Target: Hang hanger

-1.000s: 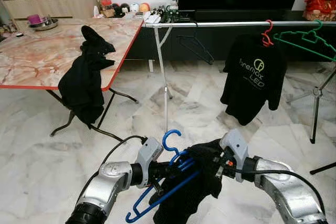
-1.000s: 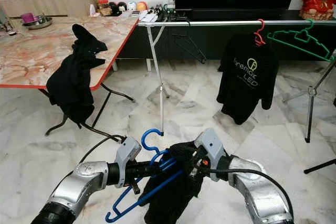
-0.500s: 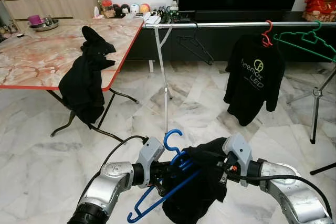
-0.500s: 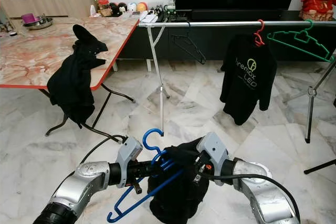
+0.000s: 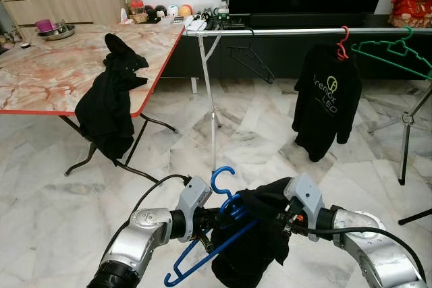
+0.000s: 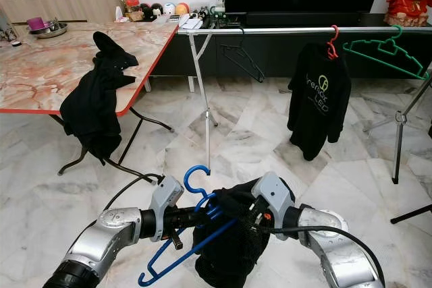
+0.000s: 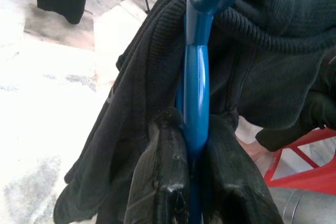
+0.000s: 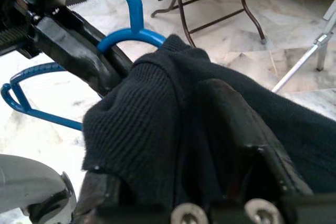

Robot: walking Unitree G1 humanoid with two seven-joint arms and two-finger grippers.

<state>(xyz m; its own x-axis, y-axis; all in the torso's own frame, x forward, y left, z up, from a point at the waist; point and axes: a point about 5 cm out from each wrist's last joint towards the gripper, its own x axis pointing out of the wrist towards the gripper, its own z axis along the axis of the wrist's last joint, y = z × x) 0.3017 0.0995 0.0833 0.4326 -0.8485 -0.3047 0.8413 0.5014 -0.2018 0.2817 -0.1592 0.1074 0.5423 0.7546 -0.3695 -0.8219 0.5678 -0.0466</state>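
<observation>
Here the left gripper (image 7: 191,182) is clamped on the blue hanger (image 5: 214,234), its two black fingers (image 7: 160,171) pressed to either side of the blue bar. The hanger sits low in front of the robot, hook uppermost, tilted with its lower end toward the robot's left. The right gripper (image 8: 173,145) is closed on a black knit garment (image 6: 229,247), its fingers buried in the fabric; the garment is bunched over the right half of the hanger and hangs down between the two arms. Both arms meet at the hanger above the marble floor (image 5: 270,146).

Farther out, a metal clothes rail (image 5: 297,31) runs across the room on a thin stand. On it hang a bare black hanger (image 5: 251,59), a black T-shirt (image 5: 327,102) with a printed logo on a red hanger (image 5: 343,44), and a green hanger (image 5: 395,50), bare, near the rail's right end. To the robot's left stands a marble-topped table (image 5: 47,79) with a red edge; a second black garment (image 5: 108,102) is draped over that edge. A metal bowl (image 5: 55,30) sits at the table's far side.
</observation>
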